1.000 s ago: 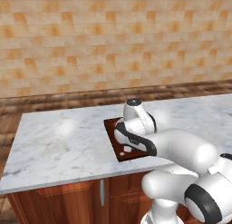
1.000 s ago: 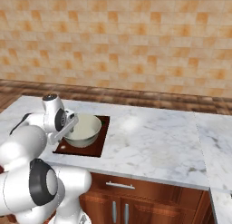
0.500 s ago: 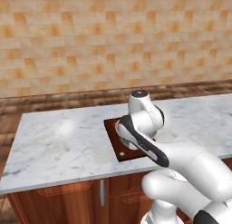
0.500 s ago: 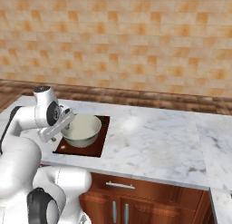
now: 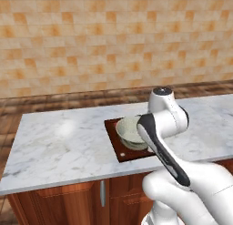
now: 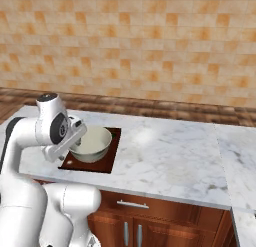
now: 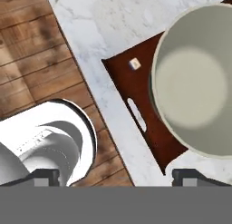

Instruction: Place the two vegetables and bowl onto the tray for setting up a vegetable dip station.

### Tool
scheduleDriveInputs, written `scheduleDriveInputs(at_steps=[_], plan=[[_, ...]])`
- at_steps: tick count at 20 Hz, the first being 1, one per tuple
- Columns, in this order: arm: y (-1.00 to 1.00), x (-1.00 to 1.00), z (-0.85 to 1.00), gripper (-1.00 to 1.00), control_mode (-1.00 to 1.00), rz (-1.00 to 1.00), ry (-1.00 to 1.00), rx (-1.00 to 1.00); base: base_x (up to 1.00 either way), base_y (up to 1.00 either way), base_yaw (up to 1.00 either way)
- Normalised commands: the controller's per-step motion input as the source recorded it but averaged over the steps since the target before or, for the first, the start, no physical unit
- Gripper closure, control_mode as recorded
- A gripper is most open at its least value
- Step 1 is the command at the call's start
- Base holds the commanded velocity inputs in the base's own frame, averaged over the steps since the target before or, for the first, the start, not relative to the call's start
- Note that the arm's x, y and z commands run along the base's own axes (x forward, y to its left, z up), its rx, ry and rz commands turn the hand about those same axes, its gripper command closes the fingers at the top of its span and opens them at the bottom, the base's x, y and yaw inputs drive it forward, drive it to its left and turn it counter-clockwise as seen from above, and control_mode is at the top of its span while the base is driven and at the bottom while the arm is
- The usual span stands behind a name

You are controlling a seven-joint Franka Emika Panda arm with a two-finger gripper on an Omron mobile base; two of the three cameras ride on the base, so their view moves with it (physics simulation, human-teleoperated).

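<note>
**Bowl seated on the tray, vegetables left to find**

Claw (image 7: 113,177) is seen from the hand view with its two dark tips set wide apart at the bottom edge, and nothing is caught between them; it is judged to be open and empty. Beneath and just beyond the right-hand tip the bowl (image 7: 192,85) is seen, upright, its pale inside bare. The bowl is resting on the tray (image 7: 129,78), whose pale slot handle (image 7: 136,114) and white dot (image 7: 134,63) lie on the bare end beside the bowl. In the right base view the bowl (image 6: 91,143) is shown covering much of the tray (image 6: 111,155), with the arm's wrist close against its near side; in the left base view the bowl (image 5: 129,130) is partly hidden behind the arm, on the tray (image 5: 115,141), which sits on the marble counter (image 5: 59,144).

The bowl's part of the task is judged done. Cucumber and carrot cannot be told anywhere in these pictures, so whether they already lie on the tray is not known. For the step in hand, the hand is best lifted straight up and clear, so that the bowl's rim is not clipped and the bowl is not dragged across the tray. Only a narrow strip of board is left free, so any vegetable should be laid lengthwise along it, beside the bowl.
</note>
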Motion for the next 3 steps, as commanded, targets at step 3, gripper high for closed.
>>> scheduleDriveInputs(at_steps=[3], plan=[[-0.31,-0.45,0.43,-1.00,-1.00,0.00,0.00,0.00,0.00,0.00,0.00]])
